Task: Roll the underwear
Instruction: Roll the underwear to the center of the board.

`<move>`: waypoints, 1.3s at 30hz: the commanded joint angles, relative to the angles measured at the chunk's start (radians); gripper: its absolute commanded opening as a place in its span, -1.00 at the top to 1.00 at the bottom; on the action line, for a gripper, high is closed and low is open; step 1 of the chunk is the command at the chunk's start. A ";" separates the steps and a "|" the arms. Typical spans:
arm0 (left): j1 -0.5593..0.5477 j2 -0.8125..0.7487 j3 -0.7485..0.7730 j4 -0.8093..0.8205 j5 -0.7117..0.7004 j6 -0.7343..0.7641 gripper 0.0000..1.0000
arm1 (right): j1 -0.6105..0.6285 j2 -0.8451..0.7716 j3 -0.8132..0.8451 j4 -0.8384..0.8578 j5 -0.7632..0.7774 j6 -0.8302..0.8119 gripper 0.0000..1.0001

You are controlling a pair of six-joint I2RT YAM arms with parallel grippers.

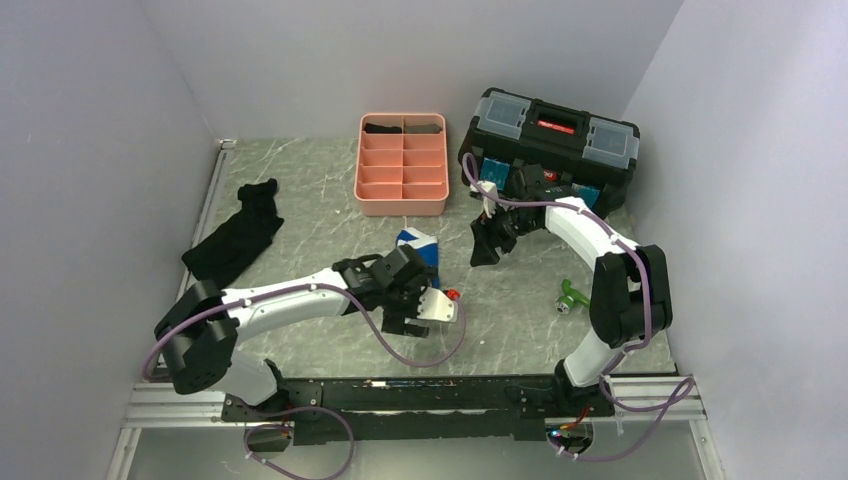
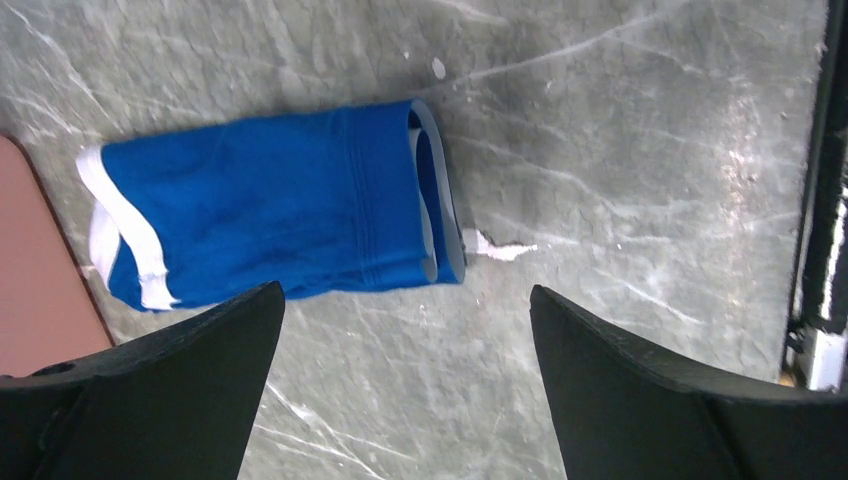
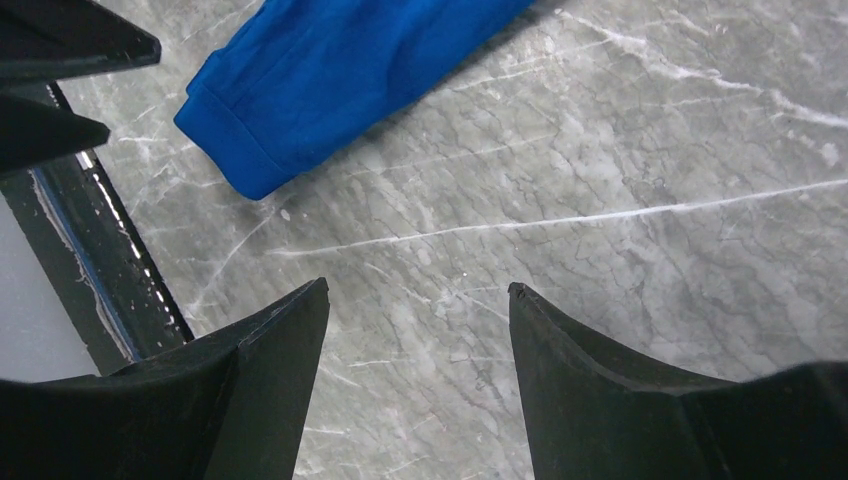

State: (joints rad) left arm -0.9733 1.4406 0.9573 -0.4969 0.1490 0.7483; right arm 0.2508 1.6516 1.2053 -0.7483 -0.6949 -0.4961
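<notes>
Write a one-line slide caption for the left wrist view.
Open left gripper hovers over grey marbled table, folded bright-blue fabric underwear with white trim lying unheld just ahead of it.

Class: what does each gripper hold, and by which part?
Nothing. The left gripper and right gripper are open; the underwear lies free on the table.

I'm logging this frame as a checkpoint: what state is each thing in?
underwear: lying folded flat, not rolled, not held.
left gripper: jaws open, empty.
right gripper: jaws open, empty.
pink tray: back row holds dark rolls, other compartments empty.
toolbox: lid shut.
black garment: lying crumpled.
</notes>
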 commanded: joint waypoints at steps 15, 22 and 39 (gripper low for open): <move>-0.079 0.084 -0.054 0.182 -0.146 -0.013 -0.82 | -0.060 -0.010 -0.023 0.032 -0.119 -0.042 -0.38; -0.082 0.090 -0.092 0.244 -0.207 -0.014 -0.63 | -0.059 0.009 -0.011 0.006 -0.127 -0.052 -0.36; -0.084 0.133 -0.121 0.273 -0.232 -0.014 -0.36 | -0.062 0.010 -0.016 -0.010 -0.132 -0.061 -0.36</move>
State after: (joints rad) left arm -1.0489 1.5684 0.8524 -0.2512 -0.0620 0.7403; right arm 0.1947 1.6592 1.1706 -0.7452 -0.7891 -0.5301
